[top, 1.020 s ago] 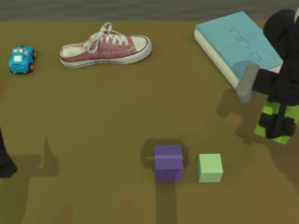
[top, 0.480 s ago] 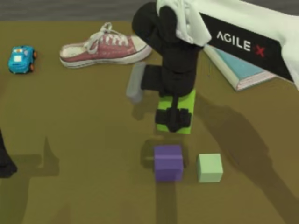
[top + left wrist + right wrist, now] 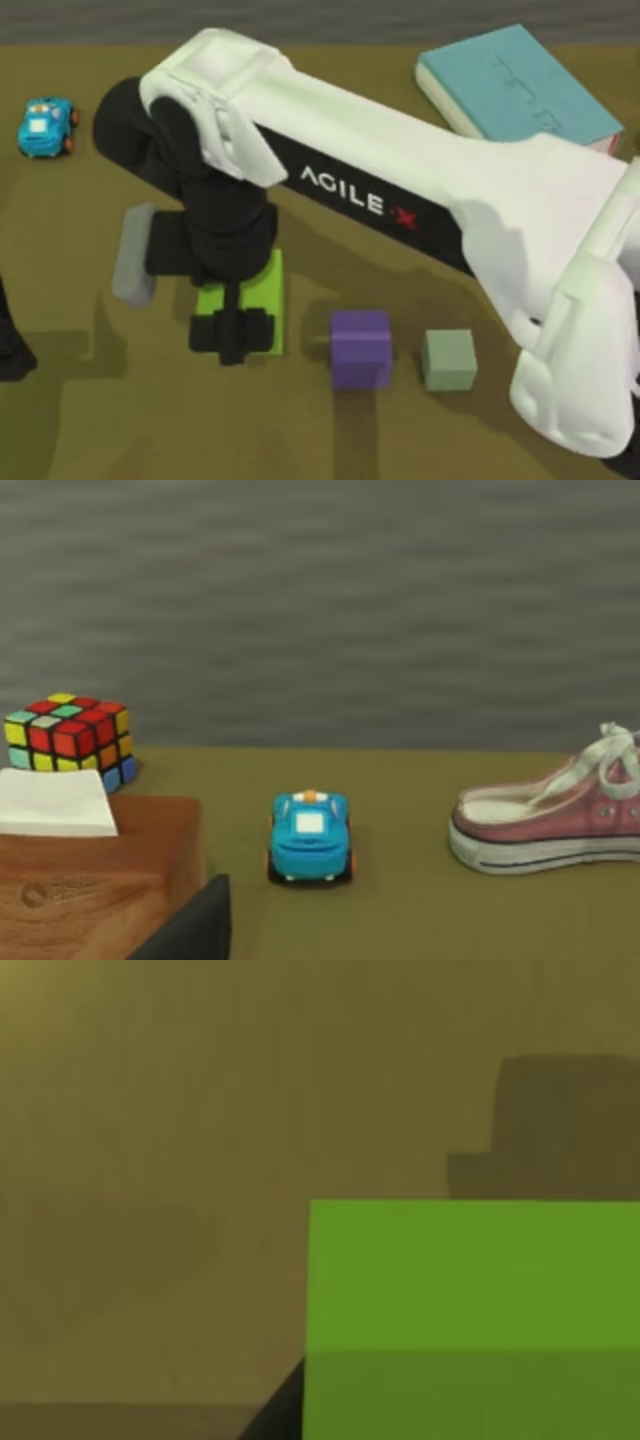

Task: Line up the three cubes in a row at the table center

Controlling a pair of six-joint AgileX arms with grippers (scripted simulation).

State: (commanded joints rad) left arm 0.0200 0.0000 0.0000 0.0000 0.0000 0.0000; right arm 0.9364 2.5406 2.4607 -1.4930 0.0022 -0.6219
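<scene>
My right gripper (image 3: 232,332) is shut on the lime-green cube (image 3: 262,290), holding it just above the table (image 3: 150,420), left of the purple cube (image 3: 360,347). The lower right of the right wrist view is filled by the lime-green cube (image 3: 470,1310), with bare table beyond it. The pale mint-green cube (image 3: 448,360) sits right of the purple one with a small gap, roughly in a line with it. My left arm (image 3: 10,350) is parked at the left edge. One dark finger (image 3: 190,925) shows in its wrist view, with the wooden tissue box beside it.
A teal book (image 3: 520,85) lies at the back right. A blue toy car (image 3: 46,127) stands at the back left. The left wrist view shows a red sneaker (image 3: 550,820), a colour puzzle cube (image 3: 68,737) and a wooden tissue box (image 3: 90,880).
My right arm has swung left across the table with the lime-green cube, from beside the book, past the purple cube, to that cube's left. It now covers the sneaker.
</scene>
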